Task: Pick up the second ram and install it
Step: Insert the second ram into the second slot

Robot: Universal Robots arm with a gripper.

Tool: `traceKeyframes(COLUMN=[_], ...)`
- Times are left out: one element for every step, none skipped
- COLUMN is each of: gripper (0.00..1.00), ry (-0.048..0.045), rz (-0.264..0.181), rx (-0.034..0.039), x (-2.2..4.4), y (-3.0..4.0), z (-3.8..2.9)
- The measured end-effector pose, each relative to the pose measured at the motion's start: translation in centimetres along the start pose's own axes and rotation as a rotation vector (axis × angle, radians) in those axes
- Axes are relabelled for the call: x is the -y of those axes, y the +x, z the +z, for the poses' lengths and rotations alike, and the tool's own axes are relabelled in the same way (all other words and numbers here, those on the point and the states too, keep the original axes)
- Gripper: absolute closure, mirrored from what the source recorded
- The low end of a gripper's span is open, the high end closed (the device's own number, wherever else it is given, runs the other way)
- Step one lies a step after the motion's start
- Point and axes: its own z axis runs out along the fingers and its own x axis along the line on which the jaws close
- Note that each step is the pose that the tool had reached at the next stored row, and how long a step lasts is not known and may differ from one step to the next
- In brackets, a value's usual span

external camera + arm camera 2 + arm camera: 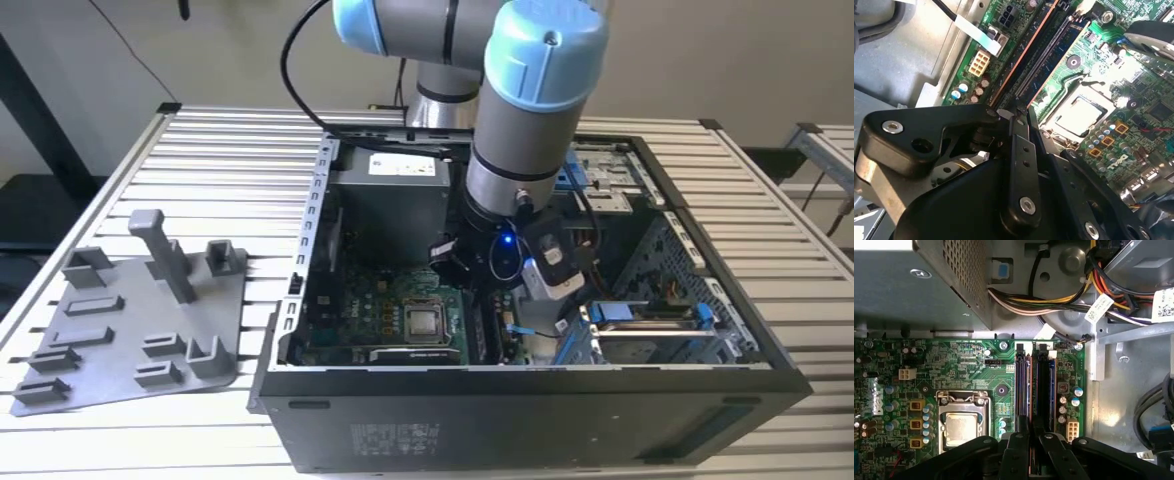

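One gripper (1031, 460), fingers pinched narrow on the second ram (1032, 467), hovers above the slots (1034, 385); misalignment could jam it.

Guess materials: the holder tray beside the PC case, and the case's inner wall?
Holder tray: looks like matte grey plastic, possibly printed, given its dull even surface and blocky uprights. Case inner wall: looks like bare sheet metal with a dull silvery sheen; a perforated metal panel sits above the green motherboard.

A slatted metal table (240, 150) carries an open computer case (534, 420) and, at the exterior view's left, a grey tray (127, 345) with upright holder blocks.
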Motion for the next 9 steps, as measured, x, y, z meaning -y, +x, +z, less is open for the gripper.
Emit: traceKeyframes(gripper=[0.86, 0.86, 0.86, 0.86, 0.86, 0.86, 0.86, 0.86, 0.86], ry=[0.0, 0.0, 0.0002, -0.0002, 0.0, 0.0, 0.0, 0.0, 0.0001], rz=[0.0, 0.0, 0.0, 0.0, 0.0, 0.0, 0.0, 0.001, 0.002], rx=[0.0, 0.0, 0.0, 0.0001, 0.0, 0.0, 0.0, 0.0, 0.0], x=[0.0, 0.0, 0.01, 0.01, 0.01, 0.01, 0.01, 0.01, 0.01], y=[0.0, 0.0, 0.0, 0.0, 0.0, 0.0, 0.0, 0.0, 0.0], z=[0.0, 0.01, 0.02, 0.07, 0.07, 0.07, 0.07, 0.08, 0.08])
